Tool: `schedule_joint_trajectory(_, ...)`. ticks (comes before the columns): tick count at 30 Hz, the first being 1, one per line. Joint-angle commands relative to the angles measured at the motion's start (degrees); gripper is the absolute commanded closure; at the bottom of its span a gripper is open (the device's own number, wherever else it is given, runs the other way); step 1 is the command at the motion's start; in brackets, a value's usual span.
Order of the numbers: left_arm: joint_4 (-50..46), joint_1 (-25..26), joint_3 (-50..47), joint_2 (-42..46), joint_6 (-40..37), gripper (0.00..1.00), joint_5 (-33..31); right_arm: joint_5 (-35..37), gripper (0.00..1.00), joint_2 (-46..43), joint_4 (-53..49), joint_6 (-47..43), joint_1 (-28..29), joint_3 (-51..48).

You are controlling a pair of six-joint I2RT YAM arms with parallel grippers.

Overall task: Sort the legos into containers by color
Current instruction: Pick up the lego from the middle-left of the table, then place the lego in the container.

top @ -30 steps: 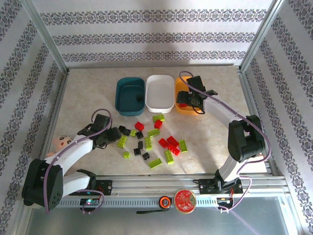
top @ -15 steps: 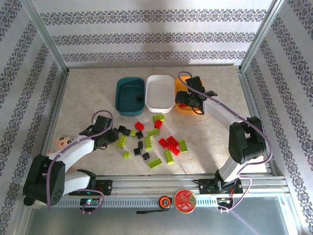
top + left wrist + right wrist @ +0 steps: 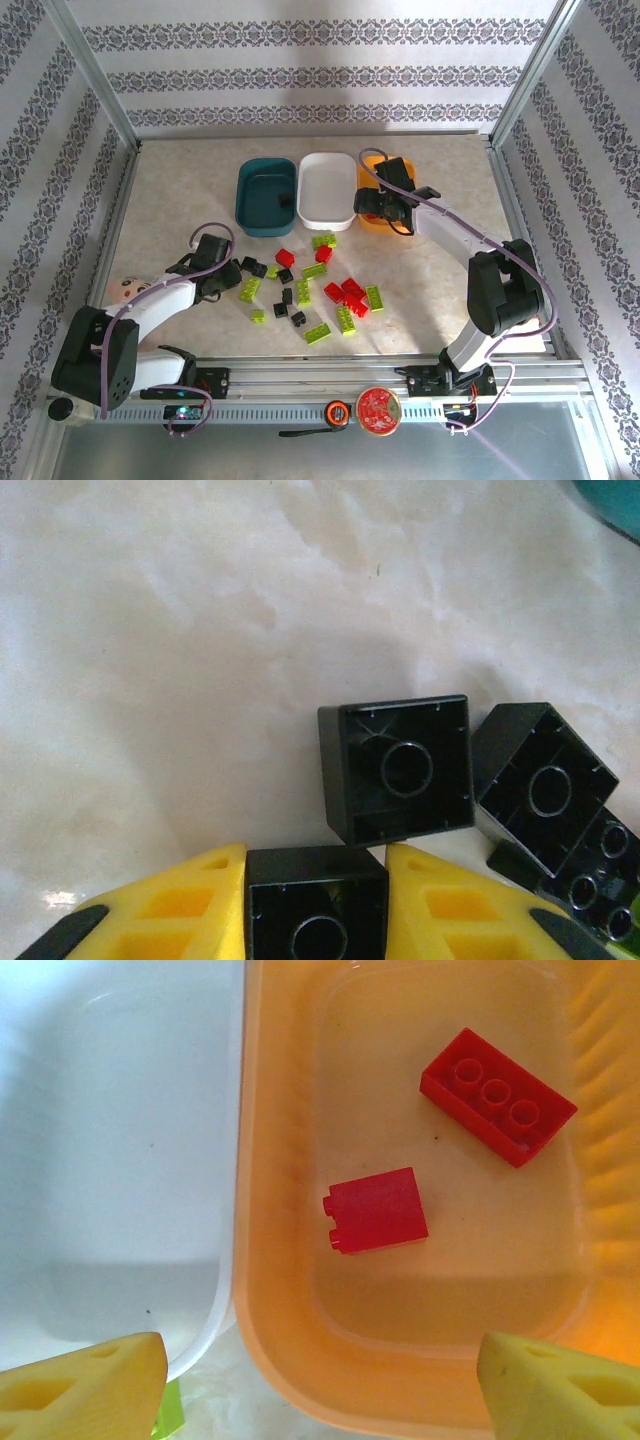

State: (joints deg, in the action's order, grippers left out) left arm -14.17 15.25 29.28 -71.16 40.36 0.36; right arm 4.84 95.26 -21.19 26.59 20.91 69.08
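My left gripper (image 3: 316, 858) is closing on a black lego (image 3: 317, 892), which sits between both yellow fingers (image 3: 180, 900). Two more black legos (image 3: 398, 768) (image 3: 545, 785) lie just beyond it, undersides up. From above, the left gripper (image 3: 218, 283) is at the left edge of the scattered red, green and black legos (image 3: 312, 285). My right gripper (image 3: 320, 1350) hangs open and empty over the near rim of the orange container (image 3: 275, 1260), which holds two red legos (image 3: 378, 1210) (image 3: 497, 1095). The teal container (image 3: 262, 178) holds one black lego (image 3: 284, 201).
The white container (image 3: 327, 188) stands between the teal and orange ones. A pink doll (image 3: 125, 292) lies beside my left arm. A green lego (image 3: 165, 1415) shows below the white container's corner. A metal rail (image 3: 330, 372) runs along the near edge.
My left gripper has started closing onto the black lego and settled lower at the pile's left edge. The right gripper drifted slightly left over the orange container, still open.
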Motion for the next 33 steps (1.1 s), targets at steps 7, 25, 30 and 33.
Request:
schedule_joint_trajectory(7,-9.5,0.6,9.2,9.6,-0.1,0.75,2.1,1.7,0.18,-4.2,0.1,-0.2,0.2,-2.3)
schedule_joint_trajectory(25,-0.2,0.4,47.1,-31.8,-2.1,0.71,0.1,-0.6,0.18,-15.3,2.6,0.3,4.1,-14.6)
schedule_joint_trajectory(30,0.1,0.4,50.4,-35.3,-1.9,0.45,0.9,-4.5,0.16,-19.6,4.9,0.4,6.0,-19.5)
schedule_joint_trajectory(33,0.5,0.3,50.8,-34.1,-1.6,0.35,1.9,-6.4,0.16,-20.6,4.5,0.2,7.0,-20.4)
